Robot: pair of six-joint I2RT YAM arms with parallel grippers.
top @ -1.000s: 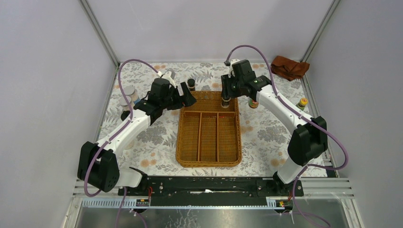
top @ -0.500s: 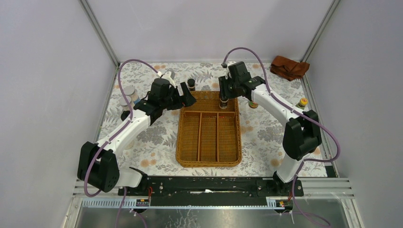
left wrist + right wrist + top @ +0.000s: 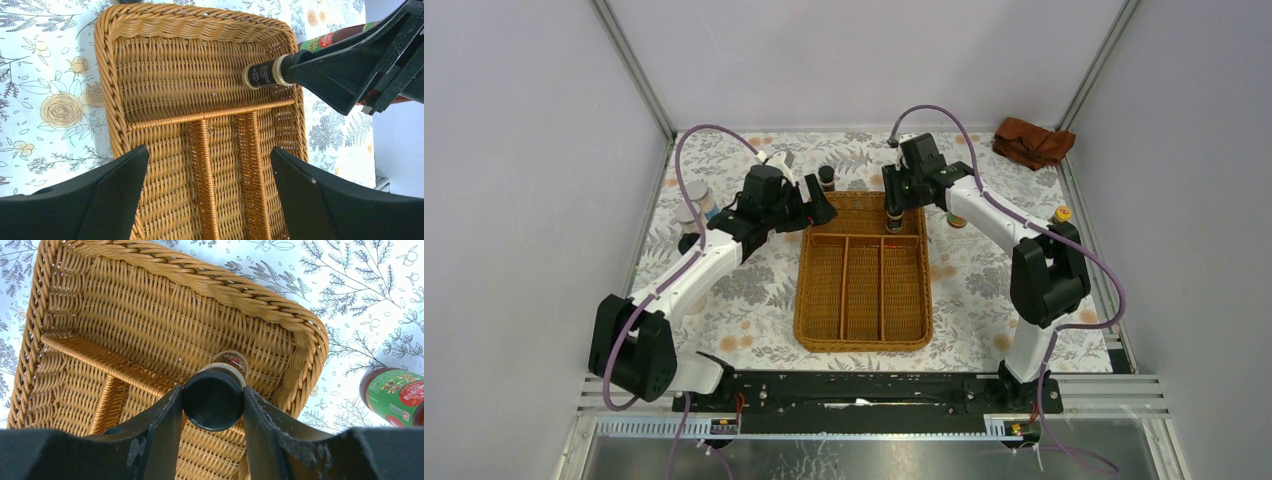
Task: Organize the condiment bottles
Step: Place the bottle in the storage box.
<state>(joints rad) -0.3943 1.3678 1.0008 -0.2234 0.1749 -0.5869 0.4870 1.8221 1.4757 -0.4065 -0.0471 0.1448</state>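
Observation:
My right gripper (image 3: 213, 405) is shut on the black cap of a tiny dark bottle (image 3: 231, 361), held upright in the right end of the wicker tray's far wide compartment (image 3: 190, 70). Whether its base touches the weave I cannot tell. The top view shows this bottle (image 3: 893, 221) under the right gripper (image 3: 893, 210). My left gripper (image 3: 821, 208) hovers open at the tray's far left corner, empty (image 3: 210, 195), with only weave between its fingers. A second black-capped bottle (image 3: 826, 178) stands behind the tray. A red sauce bottle (image 3: 957, 218) stands right of the tray.
Silver-lidded shakers (image 3: 696, 192) stand near the left wall behind my left arm. Another yellow-capped red bottle (image 3: 1059, 215) stands by the right wall. A rust-brown cloth (image 3: 1032, 142) lies in the far right corner. The tray's three near slots (image 3: 864, 290) hold nothing.
My right arm has come down, its elbow swinging inward, lowering the small bottle into the tray's far compartment. The left arm has stayed put.

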